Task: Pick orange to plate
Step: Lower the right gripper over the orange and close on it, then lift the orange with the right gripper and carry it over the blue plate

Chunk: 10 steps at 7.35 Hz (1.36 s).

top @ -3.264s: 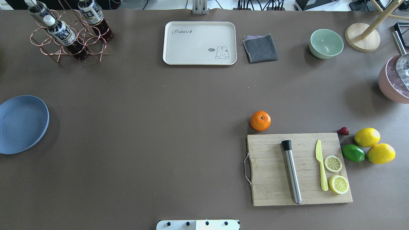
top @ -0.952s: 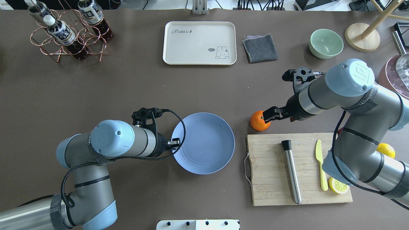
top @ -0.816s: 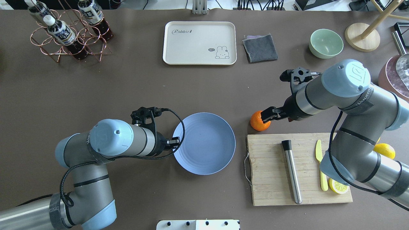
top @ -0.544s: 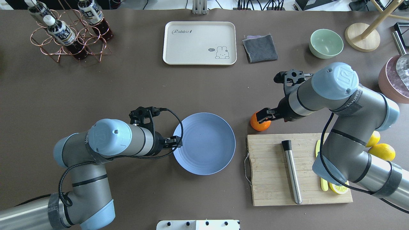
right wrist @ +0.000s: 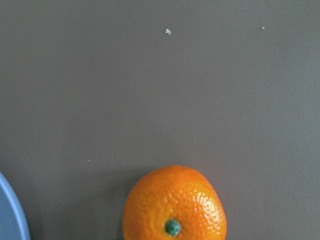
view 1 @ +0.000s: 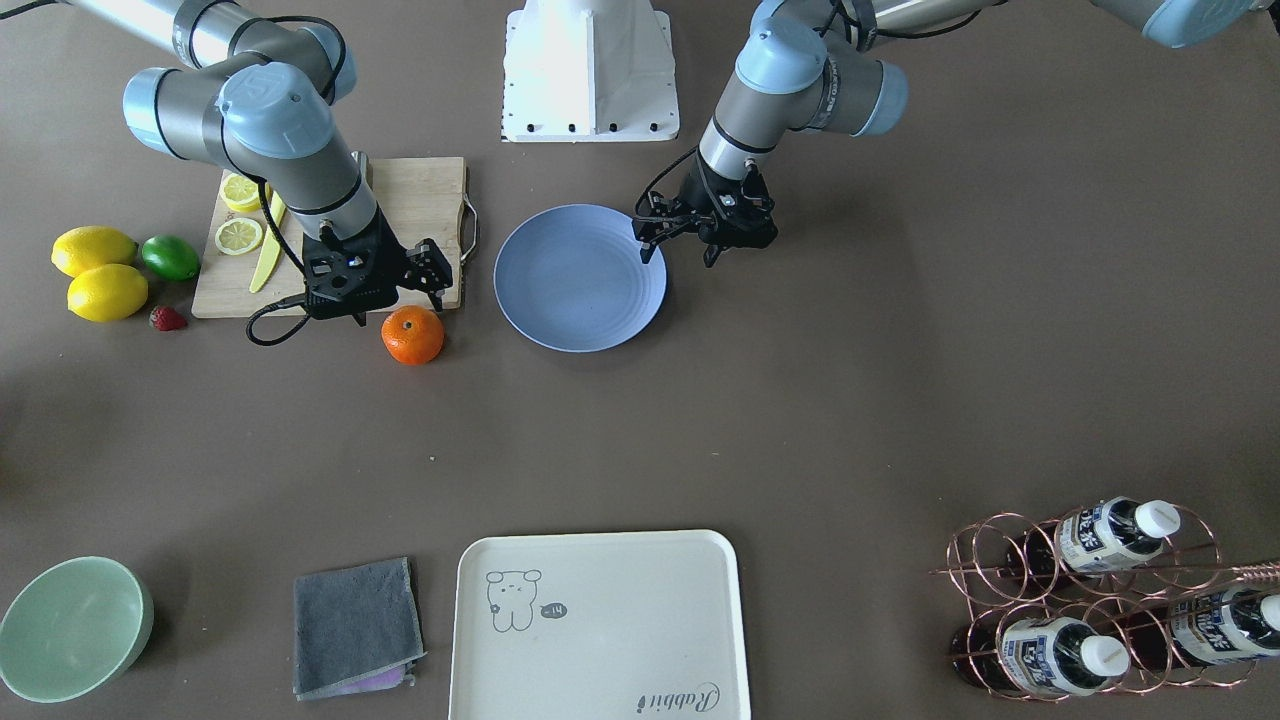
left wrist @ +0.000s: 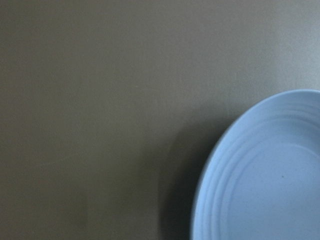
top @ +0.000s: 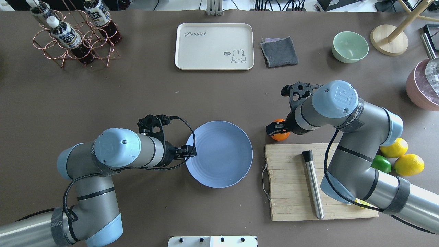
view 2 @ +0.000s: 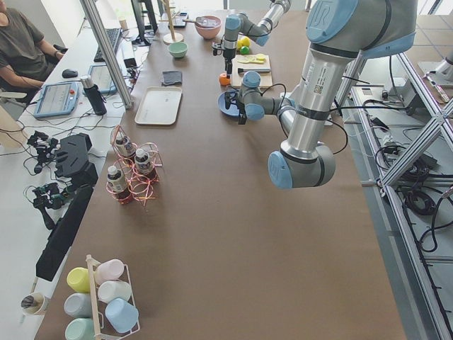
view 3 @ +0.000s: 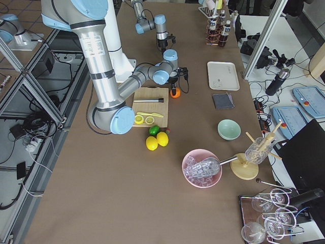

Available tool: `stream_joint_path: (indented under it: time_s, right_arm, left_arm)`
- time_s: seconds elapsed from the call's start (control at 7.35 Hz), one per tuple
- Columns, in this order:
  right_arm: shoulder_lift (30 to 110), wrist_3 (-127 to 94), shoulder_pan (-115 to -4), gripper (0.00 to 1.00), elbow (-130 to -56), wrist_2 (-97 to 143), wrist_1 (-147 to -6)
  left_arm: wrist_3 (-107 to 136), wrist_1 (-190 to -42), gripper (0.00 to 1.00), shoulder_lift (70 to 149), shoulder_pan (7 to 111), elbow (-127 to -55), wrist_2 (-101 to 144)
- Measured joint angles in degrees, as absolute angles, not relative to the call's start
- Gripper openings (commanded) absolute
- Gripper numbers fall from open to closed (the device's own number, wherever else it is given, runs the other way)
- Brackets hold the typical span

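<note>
The orange point(top: 282, 136) lies on the brown table just beyond the cutting board's far left corner; in the front view the orange point(view 1: 413, 335) stands free of any finger. My right gripper point(top: 274, 127) hovers over it, open, not touching; the right wrist view shows the orange point(right wrist: 174, 205) at its bottom edge. The blue-lavender plate point(top: 223, 154) sits mid-table with nothing on it. At the plate's left rim is my left gripper point(top: 188, 152), open, and the left wrist view shows only the plate's point(left wrist: 270, 180) edge.
A wooden cutting board point(top: 291, 178) holds a steel muddler point(top: 313, 185). Lemons point(top: 408, 164) and a lime point(top: 380, 164) lie to its right. Along the far side stand a cream tray point(top: 214, 46), grey cloth point(top: 279, 51), green bowl point(top: 349, 46) and bottle rack point(top: 73, 34).
The plate stood at the table's left edge in the earliest frame and now sits mid-table. Over the last second my right arm swung left over the orange; my left gripper stayed at the rim.
</note>
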<state>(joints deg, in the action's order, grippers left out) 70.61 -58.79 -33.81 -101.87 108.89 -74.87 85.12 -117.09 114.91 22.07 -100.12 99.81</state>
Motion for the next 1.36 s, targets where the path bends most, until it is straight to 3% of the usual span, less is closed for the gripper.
stream_joint_path:
  time_s: [0.27, 0.41, 0.68, 1.36]
  right_arm:
    - [69.4, -58.7, -33.3, 0.95, -99.8, 107.7, -74.8]
    - [68.5, -58.7, -33.2, 0.80, -98.9, 107.5, -74.8]
    - [67.7, -58.7, -33.1, 0.00, -97.8, 107.1, -74.7]
    - [59.6, -63.9, -31.6, 0.00, -100.9, 107.0, -79.9]
  left_arm:
    - [85.3, -117.1, 0.97, 114.9, 22.0, -100.3, 99.7]
    - [85.3, -117.2, 0.97, 114.9, 21.9, -100.3, 99.7]
    - [85.4, -117.2, 0.96, 114.9, 21.9, -100.4, 99.7]
    - [83.1, -116.9, 0.96, 112.3, 24.1, -104.1, 100.2]
